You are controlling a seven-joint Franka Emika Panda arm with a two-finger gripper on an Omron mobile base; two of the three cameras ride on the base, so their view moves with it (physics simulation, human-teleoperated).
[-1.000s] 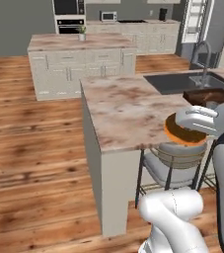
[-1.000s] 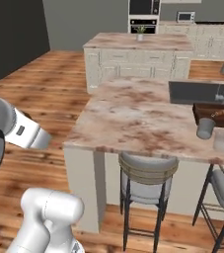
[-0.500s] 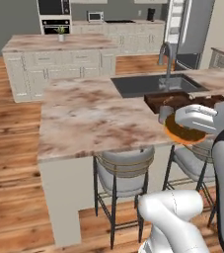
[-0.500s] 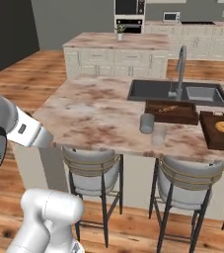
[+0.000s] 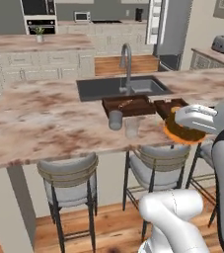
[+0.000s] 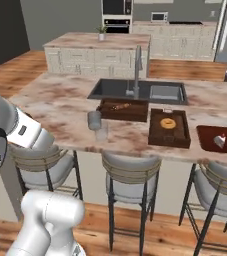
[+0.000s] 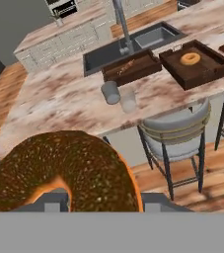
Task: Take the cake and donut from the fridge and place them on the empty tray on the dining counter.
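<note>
The dining counter (image 6: 65, 102) runs across the room with a pinkish-beige marble top veined in brown, over a wooden plank floor (image 6: 135, 235). A dark sink (image 6: 140, 91) with a grey faucet (image 6: 136, 70) is set into its far side. Grey stools (image 6: 130, 175) on thin metal legs stand along the near edge. Behind it is a second island (image 6: 100, 52) with pale cabinets and a small potted plant (image 6: 101, 31), then a wall oven (image 6: 116, 12) and a microwave (image 6: 159, 17) against the back wall. No writing or brand can be read anywhere except FRANKA on the robot arm.

The gripper (image 5: 185, 129) hangs above the near edge of the counter, its jaws closed on the donut (image 7: 59, 170), a brown-glazed ring with an orange rim that sits right at the fingers, close to the hand camera. Beyond the jaws, on the counter, stand a grey cup (image 7: 110, 92) and a clear glass (image 7: 128, 100), just beside each other. Farther out sit two deep dark-brown wooden trays: one (image 7: 130, 67) by the sink and one (image 7: 196, 63) holding a paler golden ring donut (image 7: 190, 59). Still farther to that side lies the flat reddish-brown tray (image 6: 215, 141), and the cake (image 6: 219, 141), a small white slice with a red berry, already rests on it, well apart from the jaws.
</note>
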